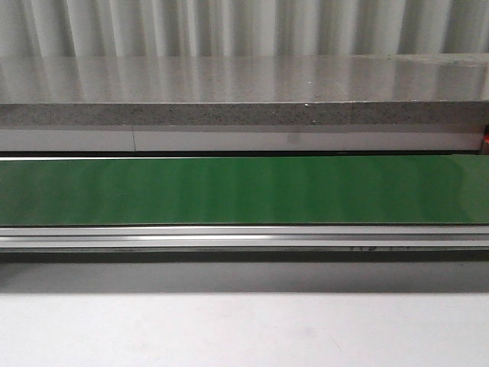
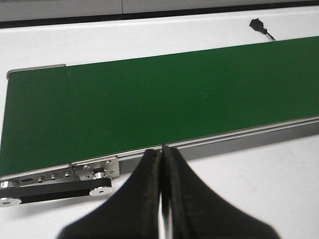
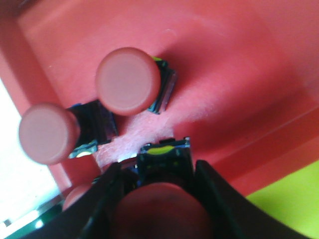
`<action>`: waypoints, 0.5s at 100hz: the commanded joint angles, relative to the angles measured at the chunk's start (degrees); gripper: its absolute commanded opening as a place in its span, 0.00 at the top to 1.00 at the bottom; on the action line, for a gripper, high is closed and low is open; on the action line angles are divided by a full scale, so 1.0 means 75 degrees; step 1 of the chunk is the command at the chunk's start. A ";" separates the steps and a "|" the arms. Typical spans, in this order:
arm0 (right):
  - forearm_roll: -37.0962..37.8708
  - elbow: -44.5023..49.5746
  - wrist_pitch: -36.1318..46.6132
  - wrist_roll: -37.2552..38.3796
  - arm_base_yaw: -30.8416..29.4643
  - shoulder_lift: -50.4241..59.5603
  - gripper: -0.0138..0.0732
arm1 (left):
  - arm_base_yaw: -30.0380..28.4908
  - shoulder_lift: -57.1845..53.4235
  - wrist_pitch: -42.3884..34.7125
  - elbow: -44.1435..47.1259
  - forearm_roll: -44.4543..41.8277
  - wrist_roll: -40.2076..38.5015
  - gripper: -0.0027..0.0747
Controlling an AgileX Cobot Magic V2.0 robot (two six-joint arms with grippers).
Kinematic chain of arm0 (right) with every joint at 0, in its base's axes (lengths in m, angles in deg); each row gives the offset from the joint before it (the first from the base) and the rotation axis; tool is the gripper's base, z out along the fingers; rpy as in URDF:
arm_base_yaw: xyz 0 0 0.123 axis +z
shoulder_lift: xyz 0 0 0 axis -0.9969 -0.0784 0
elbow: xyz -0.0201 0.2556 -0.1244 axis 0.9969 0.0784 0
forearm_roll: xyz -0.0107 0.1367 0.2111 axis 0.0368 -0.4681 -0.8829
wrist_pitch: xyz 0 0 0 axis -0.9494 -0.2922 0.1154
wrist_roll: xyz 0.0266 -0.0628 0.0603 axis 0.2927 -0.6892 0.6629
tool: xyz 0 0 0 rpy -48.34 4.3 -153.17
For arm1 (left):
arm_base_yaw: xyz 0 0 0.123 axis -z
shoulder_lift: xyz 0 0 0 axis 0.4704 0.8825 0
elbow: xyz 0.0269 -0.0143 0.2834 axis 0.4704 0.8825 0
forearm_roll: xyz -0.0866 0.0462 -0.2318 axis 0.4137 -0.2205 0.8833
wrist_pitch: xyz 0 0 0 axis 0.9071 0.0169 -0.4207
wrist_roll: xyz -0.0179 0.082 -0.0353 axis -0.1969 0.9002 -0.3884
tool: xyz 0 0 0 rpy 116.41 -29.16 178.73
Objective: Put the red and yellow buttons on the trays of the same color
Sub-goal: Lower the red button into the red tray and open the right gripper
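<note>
In the right wrist view my right gripper (image 3: 158, 168) is shut on a red button (image 3: 162, 206); its black base (image 3: 165, 158) points down at the red tray (image 3: 234, 64). Two more red buttons (image 3: 128, 79) (image 3: 48, 133) lie in that tray, and a further red cap (image 3: 75, 196) peeks out beside one finger. A corner of the yellow tray (image 3: 299, 199) shows alongside the red one. No yellow button is in view. My left gripper (image 2: 162, 149) is shut and empty, hanging over the white table at the near rail of the green belt (image 2: 149, 104).
The front view shows the green conveyor belt (image 1: 244, 189), its metal rail (image 1: 244, 237), a grey stone ledge (image 1: 244, 99) behind and white table (image 1: 244, 329) in front. A black plug and cable (image 2: 259, 26) lies beyond the belt.
</note>
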 commanded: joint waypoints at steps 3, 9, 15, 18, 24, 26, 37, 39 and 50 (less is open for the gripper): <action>-0.0007 -0.0246 0.0467 -0.0046 -0.0054 0.0209 0.67 | 0.0074 0.0001 -0.0504 -0.0234 0.0146 -0.0013 0.99; -0.0007 -0.0246 0.0540 -0.0046 -0.0054 0.0090 0.67 | 0.0074 0.0001 -0.0504 -0.0234 0.0146 -0.0013 0.99; -0.0007 -0.0246 0.0612 -0.0046 -0.0054 -0.0049 0.67 | 0.0074 0.0001 -0.0504 -0.0234 0.0146 -0.0013 0.99; -0.0007 -0.0246 0.0634 -0.0046 -0.0054 -0.0093 0.67 | 0.0074 0.0001 -0.0504 -0.0234 0.0146 -0.0013 0.99; -0.0017 -0.0246 0.0652 -0.0046 -0.0054 -0.0201 0.67 | 0.0074 0.0001 -0.0504 -0.0234 0.0146 -0.0013 0.99; -0.0017 -0.0246 0.0658 -0.0046 -0.0054 -0.0221 0.67 | 0.0074 0.0001 -0.0504 -0.0234 0.0146 -0.0013 0.99; -0.0017 -0.0246 0.0644 -0.0046 -0.0054 -0.0270 0.64 | 0.0074 0.0001 -0.0504 -0.0234 0.0146 -0.0013 0.99; -0.0017 -0.0246 0.0633 -0.0046 -0.0054 -0.0270 0.62 | 0.0074 0.0001 -0.0504 -0.0234 0.0146 -0.0013 0.99; -0.0017 -0.0246 0.0635 -0.0046 -0.0054 -0.0270 0.40 | 0.0074 0.0001 -0.0504 -0.0234 0.0146 -0.0013 0.99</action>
